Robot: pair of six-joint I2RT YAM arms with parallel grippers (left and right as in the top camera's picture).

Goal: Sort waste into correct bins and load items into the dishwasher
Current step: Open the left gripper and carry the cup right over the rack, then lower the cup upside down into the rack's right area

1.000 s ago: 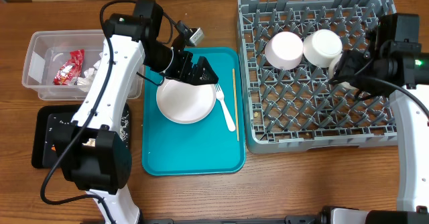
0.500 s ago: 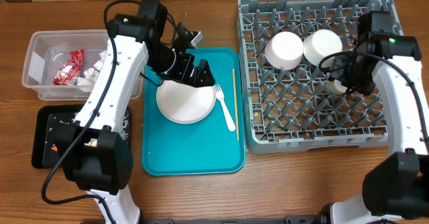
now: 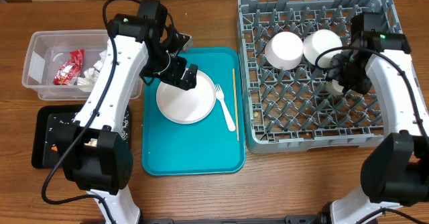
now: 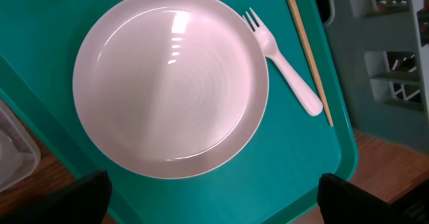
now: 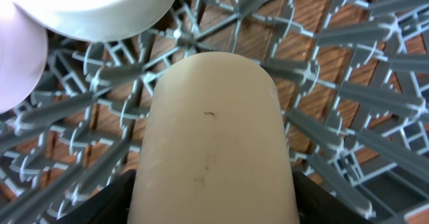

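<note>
Grey dish rack (image 3: 301,113) is being loaded, I judge; on the teal tray (image 3: 194,150) the plate (image 3: 186,104) lies below the wide-open, empty left gripper (image 3: 183,77). The right gripper (image 3: 342,76) clamps the small cup (image 5: 214,137) over the rack's lattice; next it needs a free spot between pegs.

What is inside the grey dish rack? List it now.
Two white bowls side by side at the far wall, plus a small cup held by the right gripper. That arm covers the rack floor beneath it.
</note>
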